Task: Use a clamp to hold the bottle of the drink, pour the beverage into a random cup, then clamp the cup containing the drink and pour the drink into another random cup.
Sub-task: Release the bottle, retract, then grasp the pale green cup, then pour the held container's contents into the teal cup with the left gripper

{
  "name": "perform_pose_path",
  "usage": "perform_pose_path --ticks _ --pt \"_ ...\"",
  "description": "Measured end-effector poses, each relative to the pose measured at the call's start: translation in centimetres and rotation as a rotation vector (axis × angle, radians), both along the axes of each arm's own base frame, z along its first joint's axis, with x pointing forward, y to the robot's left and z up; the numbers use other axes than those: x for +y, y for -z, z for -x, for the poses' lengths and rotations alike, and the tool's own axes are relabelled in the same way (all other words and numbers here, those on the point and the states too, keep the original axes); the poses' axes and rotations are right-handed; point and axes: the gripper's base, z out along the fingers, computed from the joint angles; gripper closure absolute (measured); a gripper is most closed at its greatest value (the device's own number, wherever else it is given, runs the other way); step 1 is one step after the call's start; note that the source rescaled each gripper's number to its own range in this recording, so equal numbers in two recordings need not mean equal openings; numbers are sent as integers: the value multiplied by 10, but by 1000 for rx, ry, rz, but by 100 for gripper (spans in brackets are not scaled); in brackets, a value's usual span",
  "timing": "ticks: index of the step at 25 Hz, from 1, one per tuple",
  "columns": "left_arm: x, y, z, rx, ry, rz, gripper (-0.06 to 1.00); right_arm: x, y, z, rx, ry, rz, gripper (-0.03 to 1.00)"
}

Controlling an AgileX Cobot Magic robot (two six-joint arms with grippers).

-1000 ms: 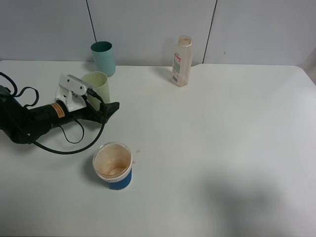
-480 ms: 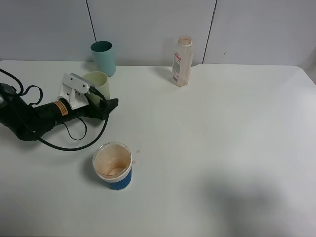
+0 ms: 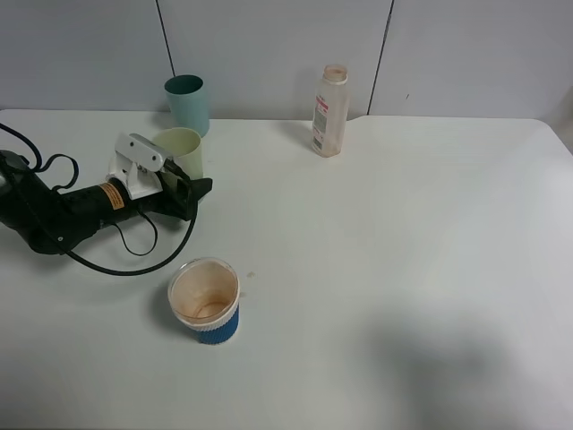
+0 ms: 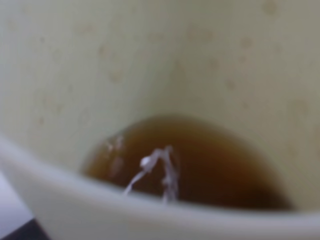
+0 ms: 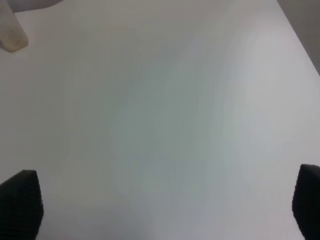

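Left tool (image 3: 199, 186) tight on yellow-green cup (image 3: 182, 143); brown beverage (image 4: 210, 165) inside only in wrist view.

Upright yellow-green cup (image 3: 186, 154) holds brown beverage (image 4: 200, 165) near teal cup (image 3: 188, 106); bottle (image 3: 329, 112) stands apart.

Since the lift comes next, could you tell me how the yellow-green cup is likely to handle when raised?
The cup is short and wide-mouthed, so it would probably stay fairly steady if nudged. The drink only covers its bottom, so it should feel light. Its smooth wall may slip in the left hand.
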Motion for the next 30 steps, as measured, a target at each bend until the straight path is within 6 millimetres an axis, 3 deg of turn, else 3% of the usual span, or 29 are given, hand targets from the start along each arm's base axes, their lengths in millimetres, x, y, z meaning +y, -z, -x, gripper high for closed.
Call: perform_pose_path --ticks 5,11,19,30 --pt "8 -11 -3 6 -19 -43 92 0 0 0 0 0 0 -3" --pt "44 -40 -12 -26 -133 -92 92 0 0 0 0 0 -1 -3" --pt "78 -62 -25 -22 -242 -167 92 0 0 0 0 0 -1 -3" --pt "93 -77 -58 40 -315 -293 92 0 0 0 0 0 -1 -3"
